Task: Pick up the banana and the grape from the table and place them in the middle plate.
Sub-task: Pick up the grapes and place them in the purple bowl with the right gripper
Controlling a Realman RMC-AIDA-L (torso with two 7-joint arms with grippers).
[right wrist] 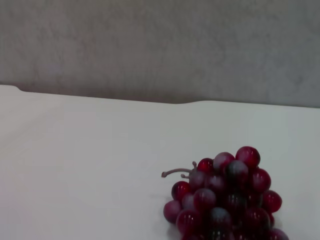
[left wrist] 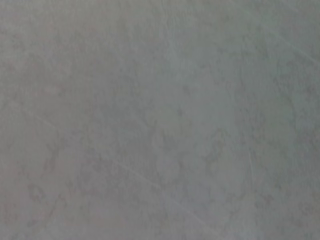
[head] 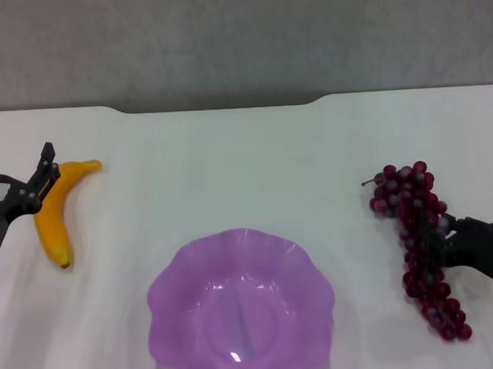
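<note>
The yellow-orange banana (head: 56, 213) lies at the far left of the white table (head: 229, 165). My left gripper (head: 15, 162) is open at the table's left edge; one black finger (head: 45, 169) overlaps the banana's upper part in the head view, the other is farther left. The bunch of dark red-purple grapes (head: 416, 225) lies at the right. My right gripper (head: 445, 240) presses against the bunch's middle from the right. The right wrist view shows the bunch's stem end (right wrist: 225, 197) close by. The purple scalloped middle plate (head: 165, 284) sits empty at the front centre.
The table's far edge has a shallow notch (head: 218, 106) with a grey wall behind it. The left wrist view shows only a plain grey surface (left wrist: 160, 120). Bare tabletop lies between the plate and each fruit.
</note>
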